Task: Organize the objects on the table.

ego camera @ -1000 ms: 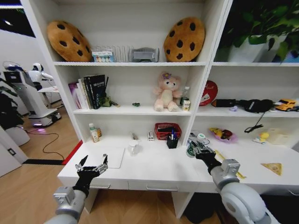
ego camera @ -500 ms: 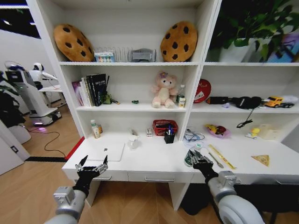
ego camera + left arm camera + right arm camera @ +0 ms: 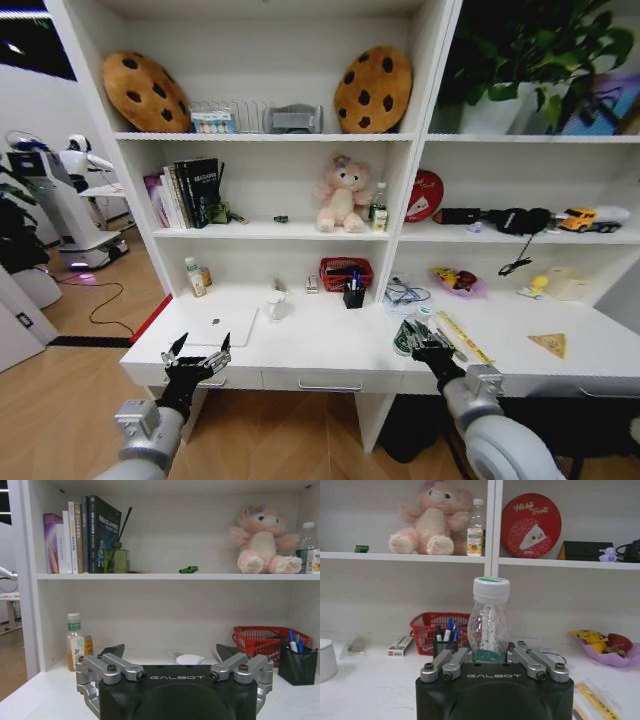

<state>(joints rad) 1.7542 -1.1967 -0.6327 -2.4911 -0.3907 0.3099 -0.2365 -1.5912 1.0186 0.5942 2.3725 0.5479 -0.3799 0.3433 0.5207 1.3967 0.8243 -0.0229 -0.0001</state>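
Clear plastic bottle (image 3: pixel 489 622) stands upright in the right gripper (image 3: pixel 490 661), clamped well above the table (image 3: pixel 300 350), so placing it seems next, while the left gripper (image 3: pixel 198 360) hovers spread wide.

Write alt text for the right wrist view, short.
The right pincer is shut on a clear plastic bottle with a white cap, held upright over the white desk top. Behind it stand a red basket and a pen holder, with a pink plush bear on the shelf above.
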